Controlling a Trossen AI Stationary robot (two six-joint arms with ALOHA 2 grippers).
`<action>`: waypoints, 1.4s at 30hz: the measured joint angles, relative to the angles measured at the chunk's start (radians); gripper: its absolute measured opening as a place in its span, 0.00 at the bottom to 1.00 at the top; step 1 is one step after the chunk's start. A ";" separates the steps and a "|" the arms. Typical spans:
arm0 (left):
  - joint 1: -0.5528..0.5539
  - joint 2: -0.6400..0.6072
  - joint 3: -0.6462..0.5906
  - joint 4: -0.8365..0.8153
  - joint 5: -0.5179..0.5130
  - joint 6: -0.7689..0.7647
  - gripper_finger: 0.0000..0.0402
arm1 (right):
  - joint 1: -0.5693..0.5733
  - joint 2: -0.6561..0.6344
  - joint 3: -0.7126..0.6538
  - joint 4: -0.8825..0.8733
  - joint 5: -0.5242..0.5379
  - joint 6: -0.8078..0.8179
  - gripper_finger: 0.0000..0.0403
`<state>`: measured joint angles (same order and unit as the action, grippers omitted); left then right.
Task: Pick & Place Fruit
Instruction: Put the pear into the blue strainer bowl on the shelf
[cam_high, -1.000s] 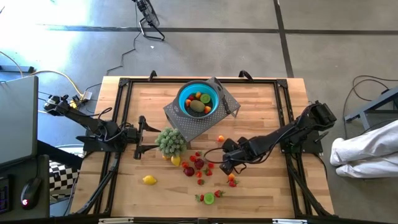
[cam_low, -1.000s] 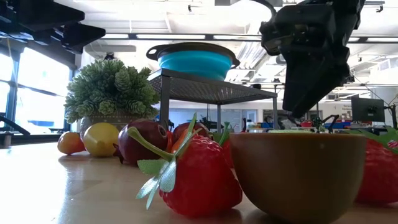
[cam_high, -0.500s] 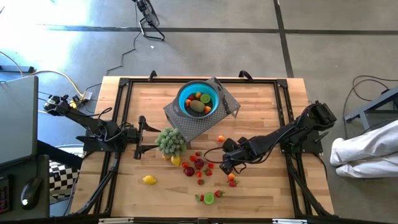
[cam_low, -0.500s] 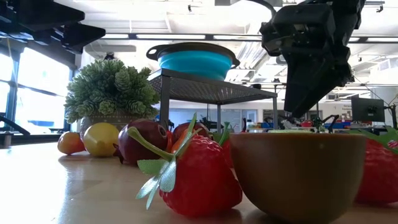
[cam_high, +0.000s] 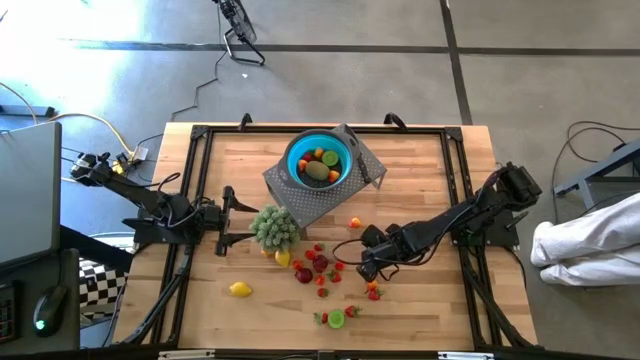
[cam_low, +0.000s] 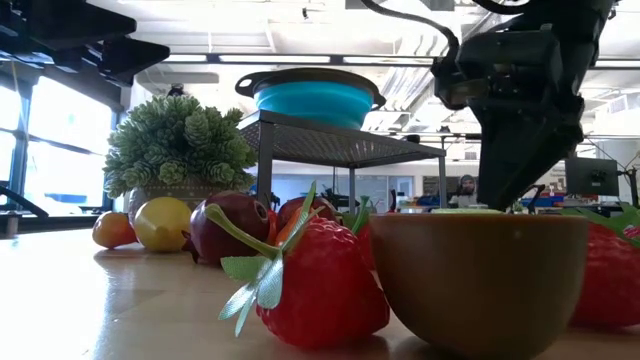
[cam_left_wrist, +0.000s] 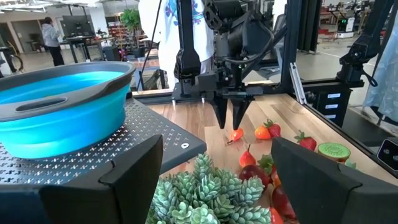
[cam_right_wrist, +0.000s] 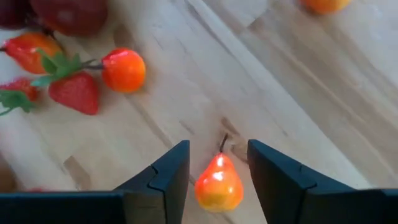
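- Two grippers on the table. The right gripper (cam_right_wrist: 217, 177) is low over the wood, jaws apart, a small orange-red pear (cam_right_wrist: 218, 180) (stem up) between the fingers (cam_right_wrist: 168, 177); contact cannot be told.
- Loose fruit near it: a strawberry (cam_right_wrist: 74, 92) and an orange-red piece (cam_right_wrist: 124, 70) just beside each other.
- One lemon (cam_high: 240, 289) lies apart, toward the front left.
- One halved kiwi (cam_high: 336, 318) sits at the front edge among strawberries.
- One green plant (cam_high: 274, 227) stands mid-table.
- Left gripper (cam_high: 226, 220) rests beside the plant, jaws wide apart, empty.
- One blue bowl (cam_high: 295, 150) holding more fruit sits farthest off, on a perforated grey stand (cam_high: 300, 200).
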<state>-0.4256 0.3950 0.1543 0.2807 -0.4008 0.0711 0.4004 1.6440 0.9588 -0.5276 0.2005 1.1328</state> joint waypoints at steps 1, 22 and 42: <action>0.000 0.000 0.000 0.000 0.000 0.000 0.73 | 0.000 0.000 0.000 0.002 -0.003 0.000 0.37; 0.000 0.000 0.000 -0.030 0.000 -0.009 0.73 | 0.001 0.000 0.000 0.009 -0.129 -0.131 0.38; 0.000 0.000 0.000 -0.030 0.000 -0.011 0.73 | 0.020 0.000 -0.055 0.024 -0.126 -0.135 0.53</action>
<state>-0.4257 0.3954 0.1543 0.2504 -0.4009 0.0601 0.4207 1.6444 0.9037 -0.5036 0.0741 0.9983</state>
